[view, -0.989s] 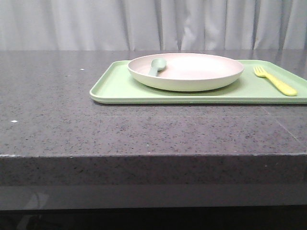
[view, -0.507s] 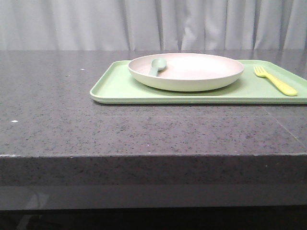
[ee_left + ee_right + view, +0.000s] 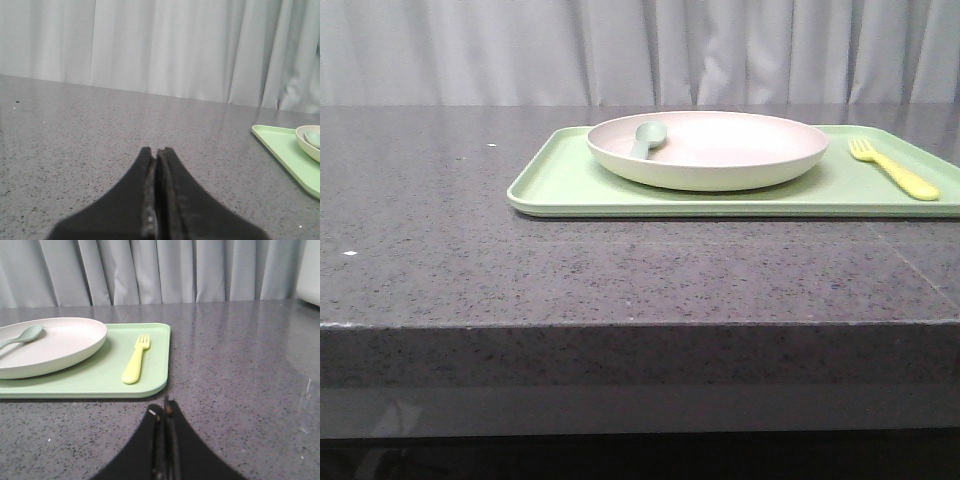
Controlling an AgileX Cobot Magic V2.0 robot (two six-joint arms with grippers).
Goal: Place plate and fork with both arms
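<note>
Left gripper (image 3: 157, 165): fingers pressed together, nothing between them, low over bare grey counter (image 3: 100, 130), well to the left of the tray (image 3: 560, 180). Pointed past the tray's near corner, so no claim on anything there.

Green tray: flat on the counter, right of centre in the front view. Serves as the setting's base.

Pink plate (image 3: 720, 150): sitting on the tray, toward its left and middle, level. Green spoon (image 3: 645, 138) lying in the plate at its left rim, bowl toward the curtain (image 3: 640, 50), likely just resting against the slope.

Yellow fork (image 3: 895, 168): on the tray just right of the plate, apart from it, tines toward the curtain, handle toward the robot. Reads as a laid place setting, plate and fork side by side.

Right gripper (image 3: 165, 415): fingers closed tight on nothing, over counter just short of the tray's right front corner, aimed roughly along the fork's line.

Scene fits either a finished placing or a setting waiting to be lifted off; not decidable from here.
</note>
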